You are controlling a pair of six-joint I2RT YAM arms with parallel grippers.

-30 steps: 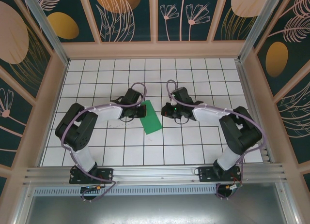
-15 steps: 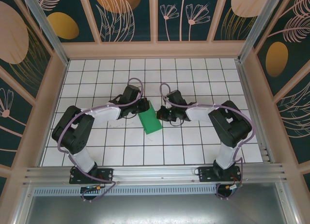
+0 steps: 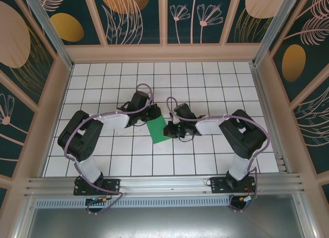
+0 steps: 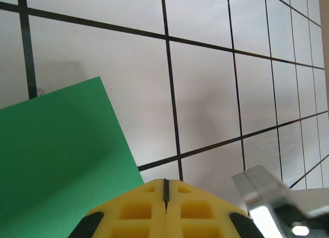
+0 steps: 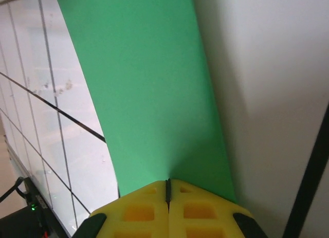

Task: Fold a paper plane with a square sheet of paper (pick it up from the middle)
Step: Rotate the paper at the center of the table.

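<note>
Shifted green paper, long axis near-far

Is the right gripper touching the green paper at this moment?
Touching. In the right wrist view the paper runs straight up to the tip of the shut right gripper and ends under it, with no gap or shadow line between them.

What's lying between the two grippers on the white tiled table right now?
The bright-green rectangular paper sheet lies between the left gripper and the right gripper, as the top external view shows.
</note>
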